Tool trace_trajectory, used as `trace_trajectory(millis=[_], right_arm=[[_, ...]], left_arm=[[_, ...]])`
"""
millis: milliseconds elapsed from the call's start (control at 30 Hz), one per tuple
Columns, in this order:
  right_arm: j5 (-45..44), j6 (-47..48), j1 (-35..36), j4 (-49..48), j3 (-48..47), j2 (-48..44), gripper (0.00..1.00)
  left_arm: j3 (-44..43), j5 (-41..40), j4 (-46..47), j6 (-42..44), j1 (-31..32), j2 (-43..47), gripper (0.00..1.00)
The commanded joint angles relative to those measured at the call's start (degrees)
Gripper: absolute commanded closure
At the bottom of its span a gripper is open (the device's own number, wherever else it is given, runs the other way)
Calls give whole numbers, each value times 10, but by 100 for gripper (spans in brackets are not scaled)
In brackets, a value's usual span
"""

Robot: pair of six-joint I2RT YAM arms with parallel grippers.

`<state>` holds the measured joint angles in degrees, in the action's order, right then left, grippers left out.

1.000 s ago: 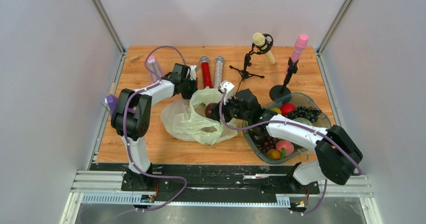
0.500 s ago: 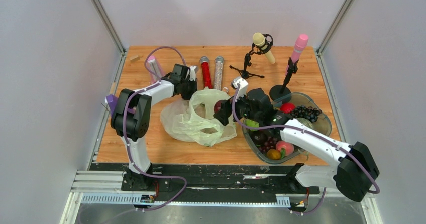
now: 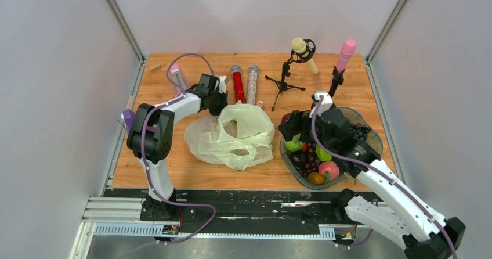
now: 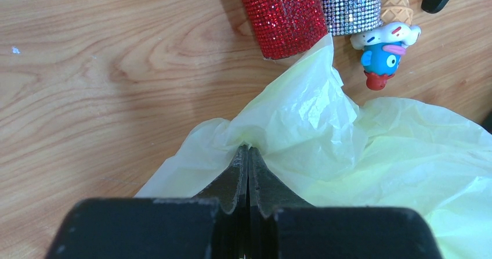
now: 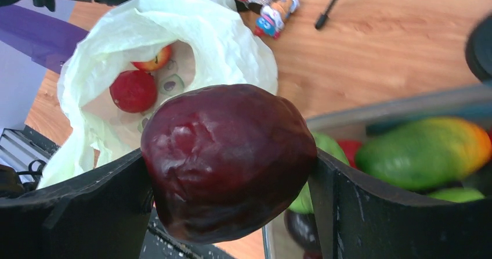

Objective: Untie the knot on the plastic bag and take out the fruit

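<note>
Right gripper (image 5: 230, 180) grips a dark red, apple-like toy fruit (image 5: 220, 137), which has swung out of the bag and now hangs over the clear plastic tub (image 5: 377, 105) of mixed fruit. Beyond, the pale yellow-green plastic bag (image 5: 191, 32) lies open, with a red round fruit (image 5: 133, 90) inside. Farthest back, left gripper (image 4: 248, 150) stays pinched on the bag's edge. Only the drop seems to remain for this fruit.

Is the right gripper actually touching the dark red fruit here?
Touching. The right wrist view shows the dark red fruit wedged between the fingers of the right gripper, both pressed against its sides.
</note>
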<state>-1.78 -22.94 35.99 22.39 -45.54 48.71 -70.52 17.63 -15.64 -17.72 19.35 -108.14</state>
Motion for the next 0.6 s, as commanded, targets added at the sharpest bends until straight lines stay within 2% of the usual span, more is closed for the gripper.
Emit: trace_trajectory(millis=[0,167,433,567], right_arm=[[-60,-92,0,144,11,-86,51],[-67,-167,-1,237,19,-134,56],[-68,-260,-1,351,-11,-115,58],[-82,-300,0,419,-29,-73,53]], left_arm=[[3,1,-2,-3,-3,35,100],[0,1,-4,-4,-3,37,100],[-1,-2,-7,-2,-3,41,100],[-1,-1,-5,-4,-3,39,100]])
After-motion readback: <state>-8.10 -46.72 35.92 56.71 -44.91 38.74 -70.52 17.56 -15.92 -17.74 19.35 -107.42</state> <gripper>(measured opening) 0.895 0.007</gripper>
